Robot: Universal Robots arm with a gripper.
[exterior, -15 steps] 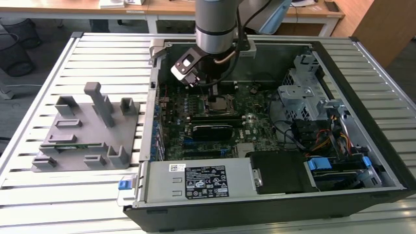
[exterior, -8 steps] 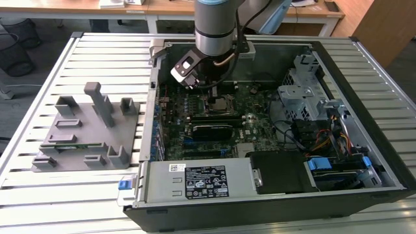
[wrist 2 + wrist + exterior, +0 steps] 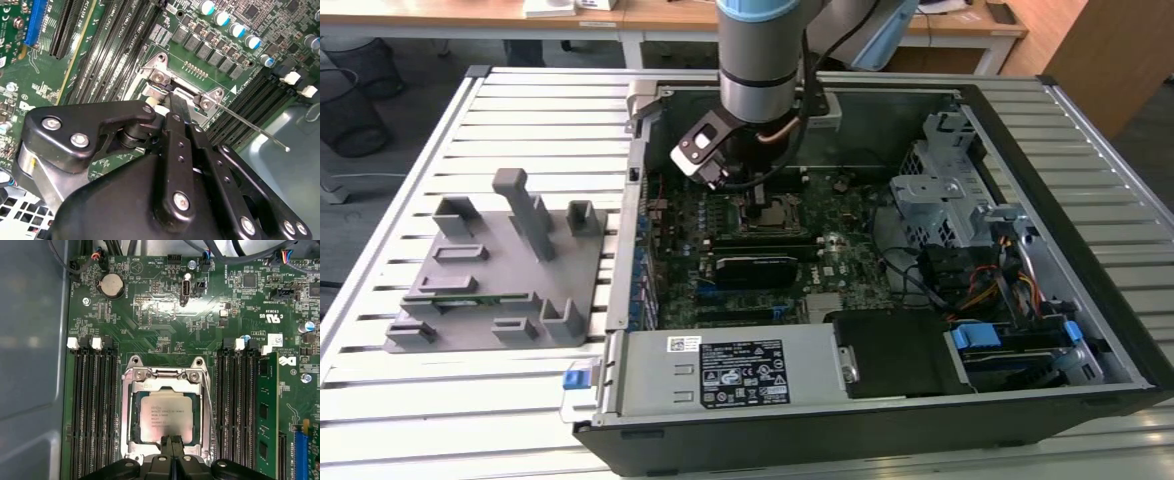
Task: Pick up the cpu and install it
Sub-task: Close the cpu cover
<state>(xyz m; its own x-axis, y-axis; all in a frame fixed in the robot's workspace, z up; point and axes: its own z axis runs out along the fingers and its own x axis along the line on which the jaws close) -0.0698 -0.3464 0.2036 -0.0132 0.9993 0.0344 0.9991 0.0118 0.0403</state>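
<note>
1. While the gripper (image 3: 172, 441) hangs low over the motherboard (image 3: 165, 315) with its fingers pressed together and nothing between them, the cpu (image 3: 166, 415) already lies flat inside the socket frame (image 3: 128, 405), silvery top up. The tips stand at one edge of the chip; I cannot tell whether they touch it.
2. Picking up and placing look done. I judge this to be the seating stage of the install.
3. Finishing would call for the chip sitting square and level in the frame, and for only a light, straight-down touch with no sideways drag. The retention lever (image 3: 250, 127) juts free of the frame in the second wrist view, so the socket appears unlatched.
4. Black memory slots (image 3: 92, 410) flank the socket on both sides. A long green memory stick (image 3: 265, 410) stands in one of them, apart from the tips.
5. In the exterior view the arm (image 3: 761, 60) reaches down into the open case (image 3: 854, 440).
   - A grey fixture (image 3: 494, 270) sits at nine o'clock from the case on the slatted table (image 3: 547, 110).
   - The power supply (image 3: 720, 372) lies at six o'clock from the socket.
   - The drive cage (image 3: 941, 190) lies at three o'clock from the socket.
   - These and the case walls narrow the working room, but nothing other than the gripper stands over the socket.
</note>
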